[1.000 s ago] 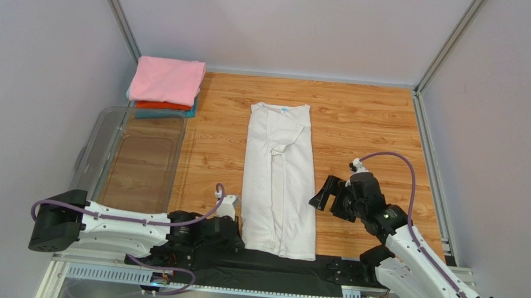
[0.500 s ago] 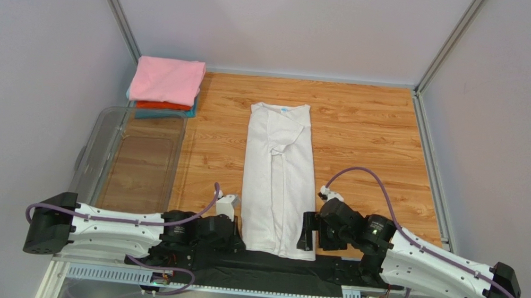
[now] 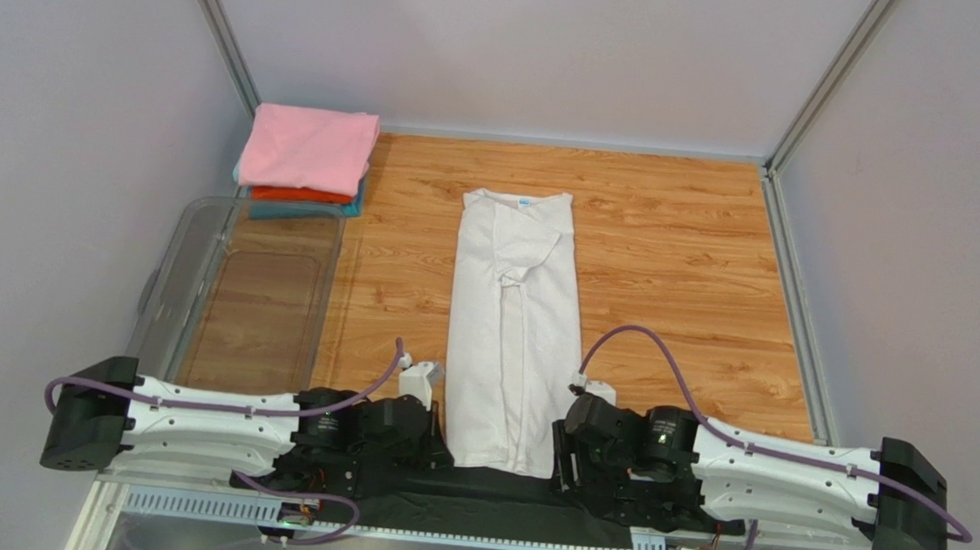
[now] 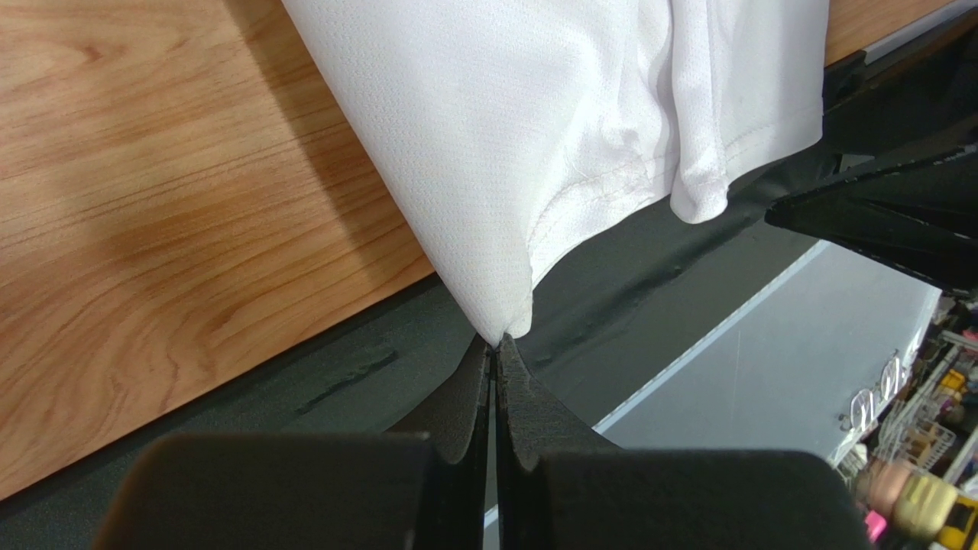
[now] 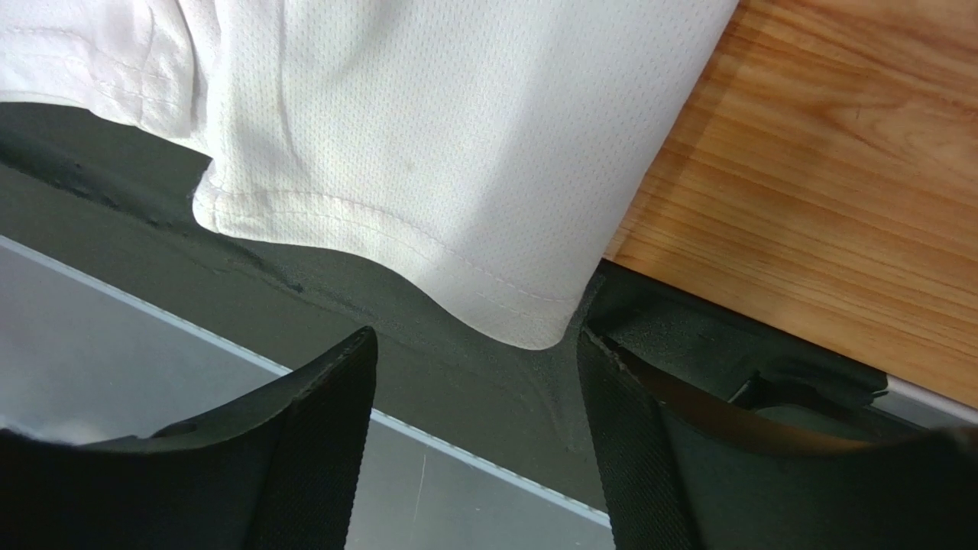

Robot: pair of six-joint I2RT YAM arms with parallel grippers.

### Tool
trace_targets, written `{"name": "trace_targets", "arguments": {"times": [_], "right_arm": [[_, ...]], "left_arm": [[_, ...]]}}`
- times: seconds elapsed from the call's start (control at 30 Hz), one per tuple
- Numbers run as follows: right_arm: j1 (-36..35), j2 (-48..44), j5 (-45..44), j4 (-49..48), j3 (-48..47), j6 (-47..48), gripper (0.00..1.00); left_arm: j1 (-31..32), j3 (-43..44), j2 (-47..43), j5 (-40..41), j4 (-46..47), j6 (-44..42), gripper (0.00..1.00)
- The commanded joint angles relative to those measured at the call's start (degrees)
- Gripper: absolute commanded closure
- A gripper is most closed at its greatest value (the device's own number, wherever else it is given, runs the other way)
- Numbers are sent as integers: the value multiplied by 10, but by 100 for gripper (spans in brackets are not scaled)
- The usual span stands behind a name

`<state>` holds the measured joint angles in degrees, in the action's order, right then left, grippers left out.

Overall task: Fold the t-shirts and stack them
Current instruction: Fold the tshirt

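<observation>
White t-shirt (image 3: 514, 316) lies in a long folded strip, collar at the far end. Left gripper (image 4: 496, 350) pinches its near-left hem corner, jaws tight together. Right gripper (image 5: 476, 344) gapes wide around the near-right corner. The pink-topped folded stack (image 3: 308, 153) sits far-left of the shirt.

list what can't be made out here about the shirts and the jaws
Top external: both arms' jaws, hidden under their own wrists at the white t-shirt hem.
Top external: orange-red tee and teal tee, only edges show beneath the pink tee.
Top external: neck label print, too small.
Both wrist views: the shirt's collar end, cut off by the top edge.
Left wrist: clutter at lower right, blurred and cropped.
</observation>
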<state>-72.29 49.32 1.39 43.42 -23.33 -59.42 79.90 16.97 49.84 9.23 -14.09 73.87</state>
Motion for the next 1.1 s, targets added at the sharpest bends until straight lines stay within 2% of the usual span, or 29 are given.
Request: {"name": "trace_targets", "arguments": {"times": [0.0, 0.03, 0.2, 0.6, 0.77, 0.97, 1.07], "right_arm": [[-4, 7, -13, -35, 8, -23, 37], [-4, 7, -34, -37, 8, -23, 46], [-4, 3, -56, -35, 8, -20, 56], [-4, 4, -102, -4, -14, 0, 99], [-4, 7, -135, 20, -58, 21, 100], [-3, 8, -193, 45, -113, 45, 100], [0, 13, -219, 47, -137, 60, 100]], "left_arm": [[3, -1, -14, -7, -5, 11, 100], [2, 0, -15, -5, -7, 11, 100], [3, -3, -26, -4, -15, 14, 100], [3, -4, -59, 17, -19, 15, 100], [3, 12, -64, 42, -27, 1, 100], [0, 76, -52, 104, -102, -27, 100], [-29, 106, -40, 112, -125, -49, 100]]}}
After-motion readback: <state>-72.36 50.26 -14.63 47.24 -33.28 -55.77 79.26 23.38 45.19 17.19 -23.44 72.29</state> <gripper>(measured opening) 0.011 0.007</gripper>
